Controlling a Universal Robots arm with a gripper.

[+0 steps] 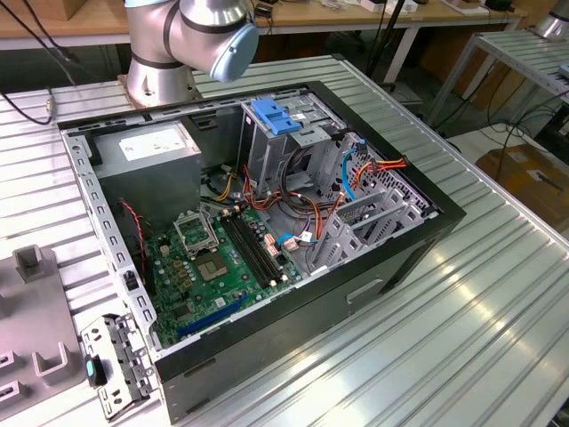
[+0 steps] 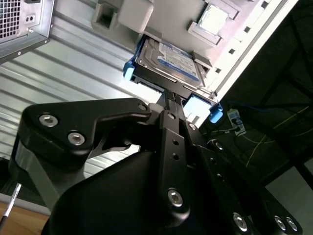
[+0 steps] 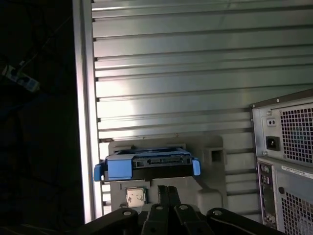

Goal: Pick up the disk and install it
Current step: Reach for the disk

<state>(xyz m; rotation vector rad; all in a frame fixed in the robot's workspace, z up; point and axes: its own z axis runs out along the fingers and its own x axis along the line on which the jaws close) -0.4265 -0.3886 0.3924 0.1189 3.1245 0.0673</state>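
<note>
The disk (image 2: 168, 59) is a flat dark drive with a silver label, framed by bright blue rails. It lies in a grey holder (image 2: 131, 14) on the ribbed metal table. The first wrist view has the disk (image 3: 146, 165) edge-on, with its connector side toward the camera. My black gripper (image 2: 170, 96) hovers just short of that edge, fingers pressed together with nothing between them. In the first wrist view the gripper (image 3: 167, 189) sits a little back from the disk, above the holder (image 3: 215, 178).
The open computer case (image 1: 267, 222) lies on the table, with a tall grey drive cage topped by a blue latch (image 1: 274, 116) and loose cables. The arm's base (image 1: 160, 67) stands behind it. The case's rear panel (image 3: 286, 147) is beside the holder. The table edge (image 3: 83, 98) is close by.
</note>
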